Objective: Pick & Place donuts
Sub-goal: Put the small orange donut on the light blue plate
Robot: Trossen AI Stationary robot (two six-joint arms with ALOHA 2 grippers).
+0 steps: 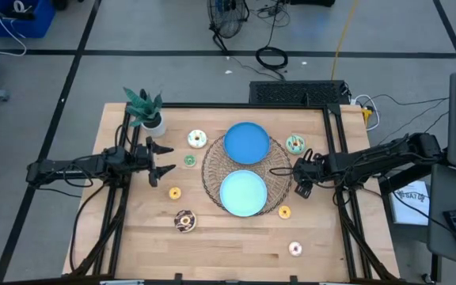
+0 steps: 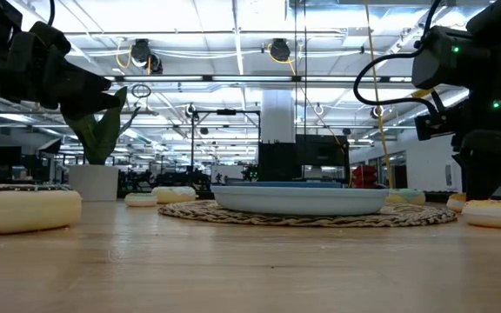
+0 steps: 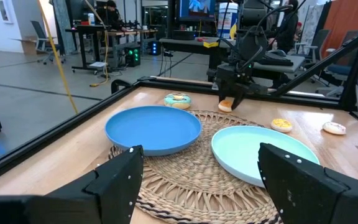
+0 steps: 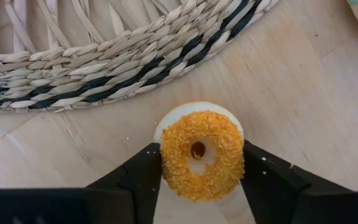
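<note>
Now the right gripper (image 4: 199, 168), down on the worktop just beside the round woven straw mat (image 4: 104, 56), pinches a small orange crumb-coated donut (image 4: 201, 163) between its fingers, so squeeze evenly before lifting straight up.

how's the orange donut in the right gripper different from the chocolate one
The orange donut sits between the right gripper fingers beside the woven mat; the chocolate donut lies free on the table's left half. Orange has crumbly topping, chocolate dark icing. In the high view, chocolate looks bigger. Both are rings.
</note>
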